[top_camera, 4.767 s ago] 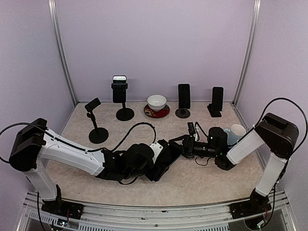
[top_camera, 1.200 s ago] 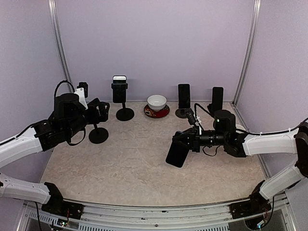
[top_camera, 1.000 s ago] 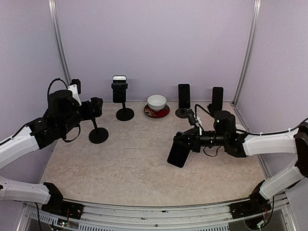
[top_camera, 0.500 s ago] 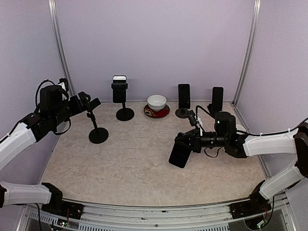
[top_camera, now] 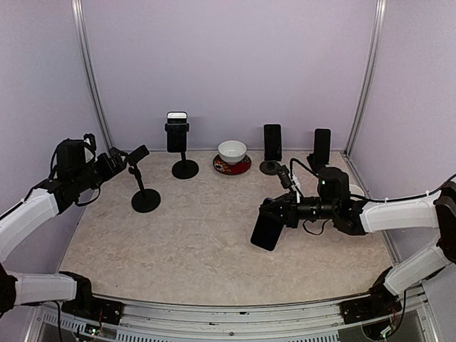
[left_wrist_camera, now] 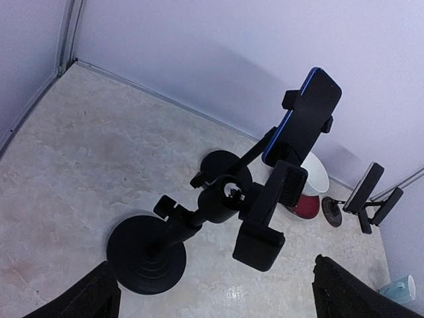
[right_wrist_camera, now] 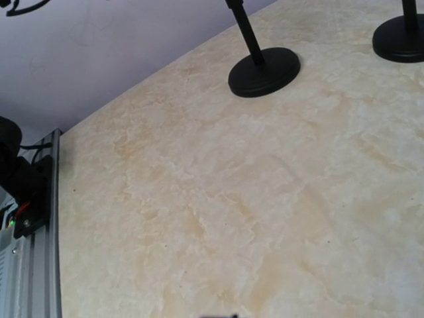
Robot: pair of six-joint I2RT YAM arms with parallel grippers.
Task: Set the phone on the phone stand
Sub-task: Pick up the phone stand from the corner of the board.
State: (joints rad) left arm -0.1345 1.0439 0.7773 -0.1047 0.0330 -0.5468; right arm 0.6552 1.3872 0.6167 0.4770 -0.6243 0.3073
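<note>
Holding the phone (top_camera: 266, 231) clenched in my right jaws, long axis slanting down over the tabletop (top_camera: 199, 260); empty phone stand (top_camera: 145, 200) lies well apart leftward, just beside my left jaws, spread wide.

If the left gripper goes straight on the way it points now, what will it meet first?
Most likely the clamp of the empty stand: it sits centred ahead of the left gripper, whose jaws are open. How far off it is remains unclear.
</note>
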